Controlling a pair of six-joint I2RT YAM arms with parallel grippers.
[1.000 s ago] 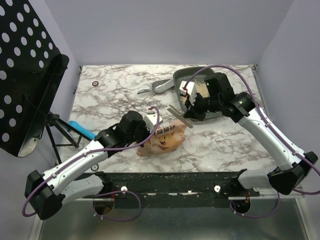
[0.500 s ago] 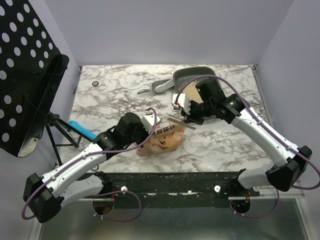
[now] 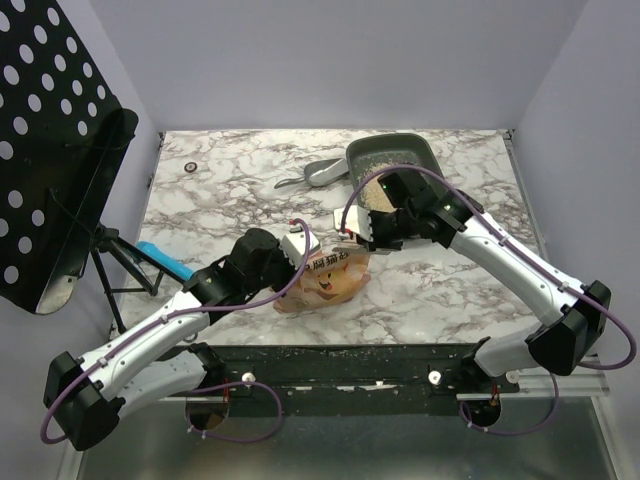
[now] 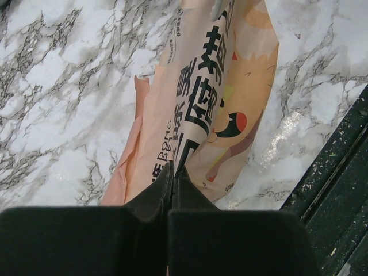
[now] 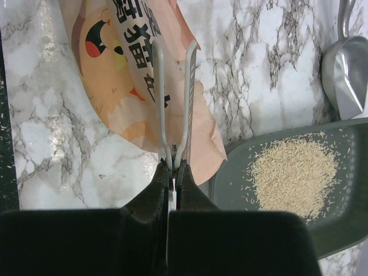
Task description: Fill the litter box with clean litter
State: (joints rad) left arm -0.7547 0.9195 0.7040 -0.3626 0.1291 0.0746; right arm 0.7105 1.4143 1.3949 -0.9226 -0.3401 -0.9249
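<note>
The dark grey litter box (image 3: 392, 146) sits at the back right, with a heap of clean litter (image 3: 374, 193) in its near end. In the right wrist view the litter box (image 5: 241, 184) and its litter (image 5: 293, 175) lie to the right. An orange-tan cat-print bag (image 3: 330, 283) stands upright on the marble. My left gripper (image 4: 173, 168) is shut on the bag (image 4: 213, 86) at its top edge. My right gripper (image 5: 172, 167) is shut on a grey bag clip (image 5: 172, 92), whose two long arms reach out over the bag (image 5: 115, 75).
A small grey scoop (image 3: 322, 175) lies left of the litter box; its bowl (image 5: 348, 75) shows in the right wrist view. A blue object (image 3: 165, 260) and a black perforated panel (image 3: 50, 150) stand at the left. A dark strip (image 3: 340, 360) borders the near edge.
My right arm has lowered and turned the grey clip above the bag's top end. The left gripper has kept its hold on the bag.
</note>
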